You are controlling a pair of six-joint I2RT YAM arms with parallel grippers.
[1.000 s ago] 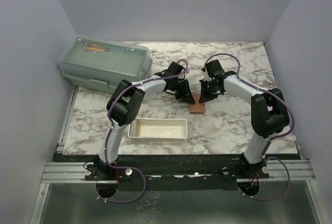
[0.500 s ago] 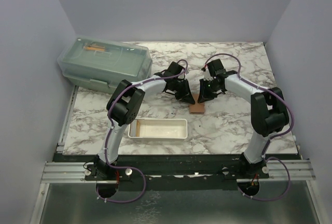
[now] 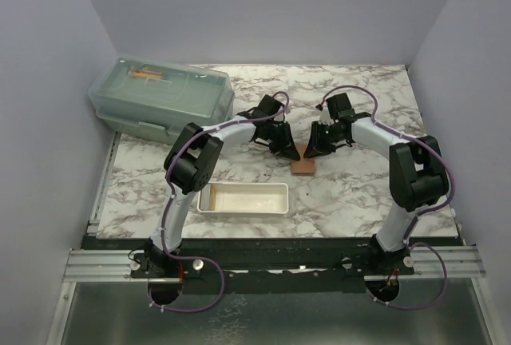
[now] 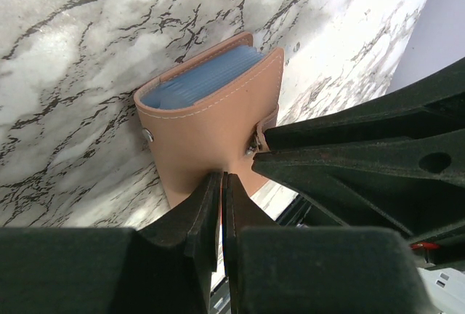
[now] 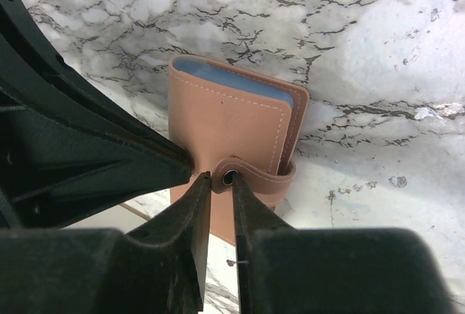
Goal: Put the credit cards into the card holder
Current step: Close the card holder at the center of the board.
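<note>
Blue-grey plastic credit cards point(image 4: 200, 85) sit inside the tan leather folding card holder point(image 3: 303, 167), just beyond the right end of the white rectangular plastic tray point(image 3: 243, 212). The left gripper point(image 4: 221, 183), closed and empty, touches its cover. The right gripper point(image 5: 216, 180), a bare slit, meets the snap strap point(image 5: 261, 176). Loading looks done, and fastening calls for a square press.

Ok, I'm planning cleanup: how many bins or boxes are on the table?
2: a lidded translucent box at the far left, and an open white tray near the front, left of centre. None appears hidden.
</note>
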